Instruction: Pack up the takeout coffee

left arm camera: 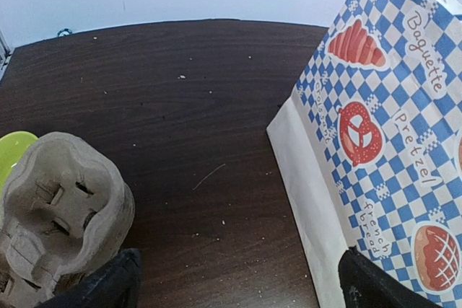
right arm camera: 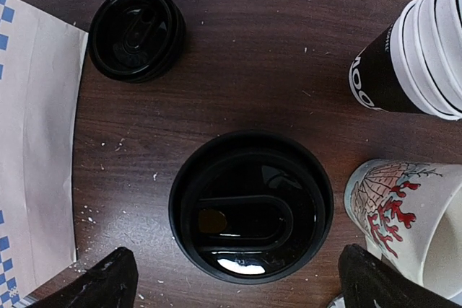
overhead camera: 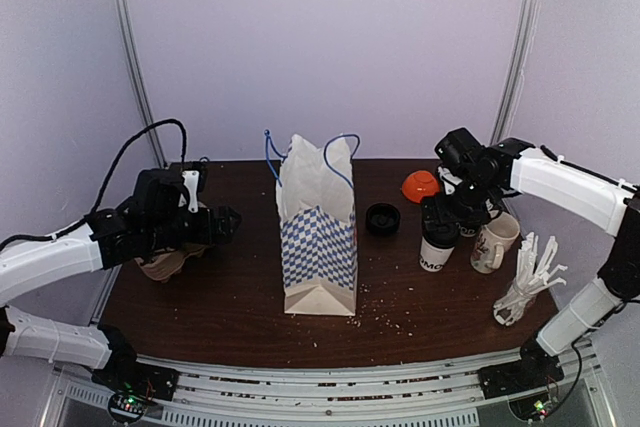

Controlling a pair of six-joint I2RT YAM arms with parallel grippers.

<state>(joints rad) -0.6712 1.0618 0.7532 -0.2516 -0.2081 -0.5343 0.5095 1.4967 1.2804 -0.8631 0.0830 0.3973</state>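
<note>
The takeout coffee (overhead camera: pixel 436 253) is a white paper cup with black print, standing right of centre on the table. From above, its round black lid (right arm camera: pixel 251 205) fills the middle of the right wrist view. My right gripper (overhead camera: pixel 441 215) hangs directly over it, open (right arm camera: pixel 242 286), one finger on each side of the lid and not touching it. A blue-checked paper bag (overhead camera: pixel 318 237) stands upright and open at mid-table. My left gripper (overhead camera: pixel 222 224) is open just left of the bag (left arm camera: pixel 375 142), with only bare table between its fingers (left arm camera: pixel 108 283).
A loose black lid (right arm camera: pixel 135 32) lies between bag and coffee. A decorated mug (right arm camera: pixel 404 214) and a stack of cups (right arm camera: pixel 422 55) crowd the coffee's right side. An orange item (overhead camera: pixel 420 185) sits behind. A cardboard cup carrier (left arm camera: pixel 61 214) is by my left gripper. White cutlery (overhead camera: pixel 530 282) lies far right.
</note>
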